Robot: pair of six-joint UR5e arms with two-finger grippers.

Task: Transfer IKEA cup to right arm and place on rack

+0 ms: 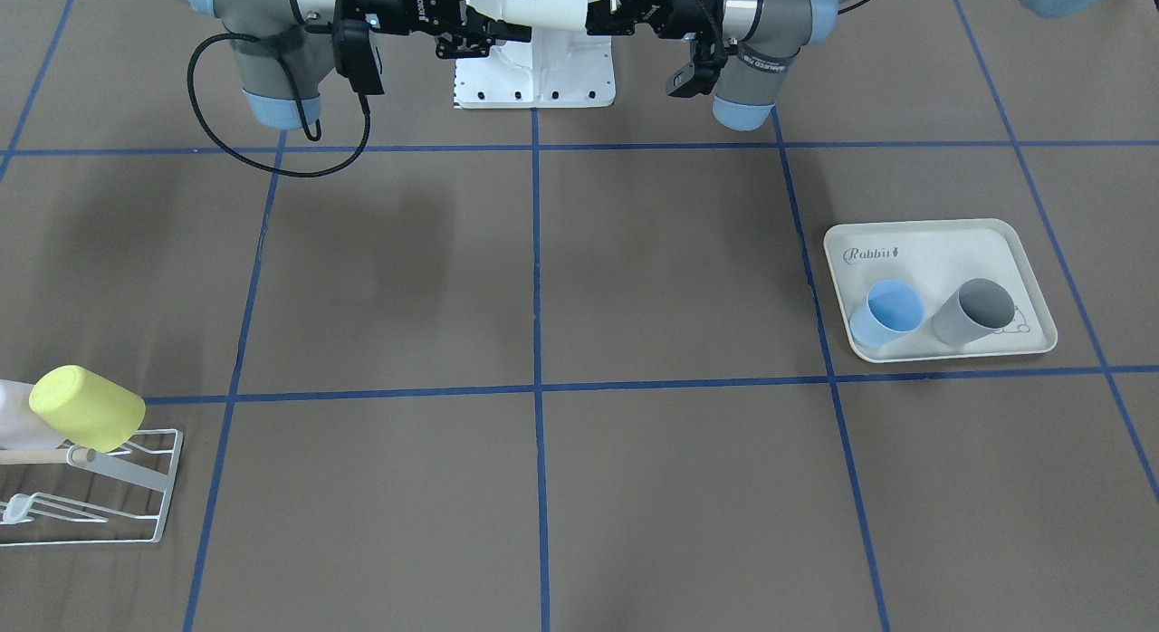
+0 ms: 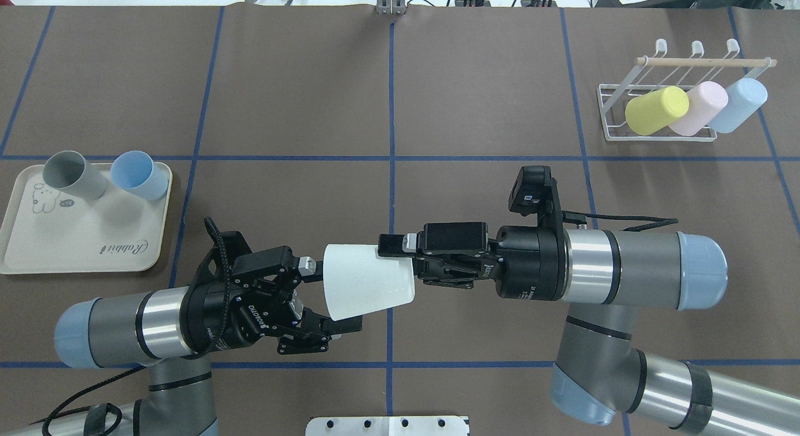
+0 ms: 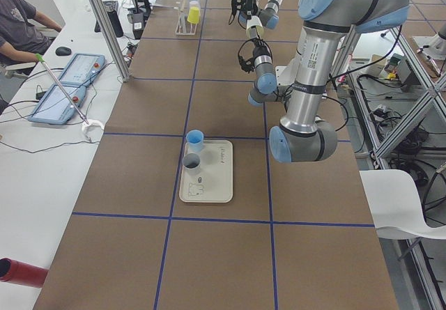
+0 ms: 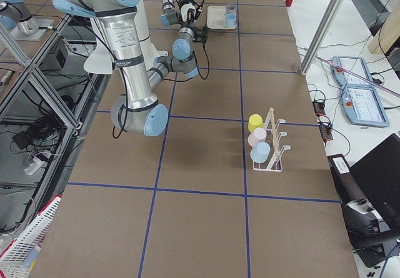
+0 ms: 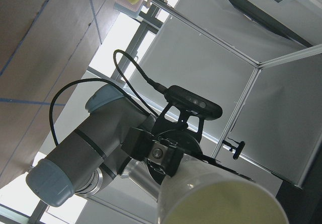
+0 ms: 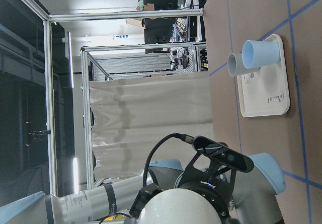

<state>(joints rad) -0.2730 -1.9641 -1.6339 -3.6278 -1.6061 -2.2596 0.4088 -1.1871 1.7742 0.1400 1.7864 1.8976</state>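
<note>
We see the white IKEA cup (image 2: 369, 283) off the surface, its base end pinched in the right jaws, its rim between the wide-spread left jaws. We judge it light, stiff, slick plastic: pinch the wall near the base.

Grey arms (image 2: 637, 267), pale-blue joint caps (image 2: 703, 270); black jaws and cable (image 1: 189, 80).

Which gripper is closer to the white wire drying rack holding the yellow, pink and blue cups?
Right. The right gripper sits on the rack side of the white cup; the left gripper is on the cup's opposite side.
</note>
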